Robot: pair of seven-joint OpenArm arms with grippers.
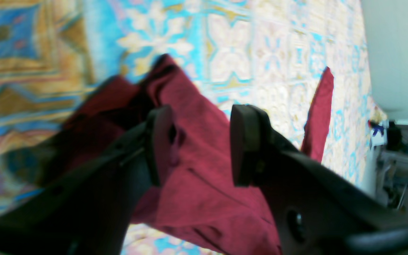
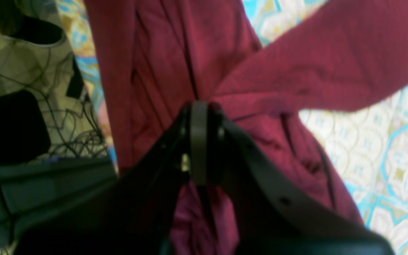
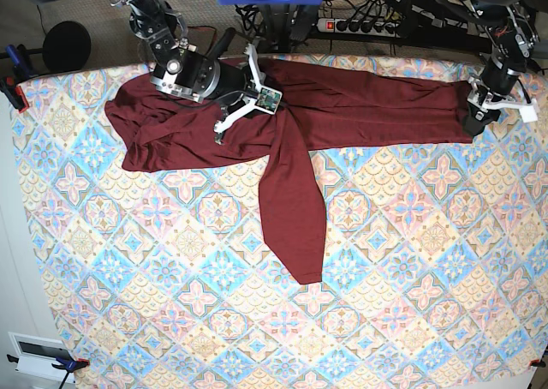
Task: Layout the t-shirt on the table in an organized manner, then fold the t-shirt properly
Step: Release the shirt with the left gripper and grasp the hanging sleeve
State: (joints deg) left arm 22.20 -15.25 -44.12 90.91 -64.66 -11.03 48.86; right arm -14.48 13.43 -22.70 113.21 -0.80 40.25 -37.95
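The dark maroon t-shirt [image 3: 368,106] lies bunched in a long band along the far edge of the table [image 3: 257,320], and one strip [image 3: 295,209] of it trails toward the middle. My right gripper [image 3: 276,104] is shut on a gathered fold near the band's centre; in the right wrist view its pads [image 2: 198,141] pinch the fabric [image 2: 331,71]. Over the shirt's right end my left gripper [image 3: 473,119] stands open. The left wrist view shows the left gripper [image 1: 200,145] with its jaws apart and cloth [image 1: 204,198] lying between and below them.
A power strip [image 3: 360,25] and cables lie on the floor beyond the far edge. Clamps [image 3: 13,85] hold the tablecloth at the left corners. A white box [image 3: 34,355] sits off the near left corner. The patterned cloth [image 1: 271,53] runs past the shirt's end.
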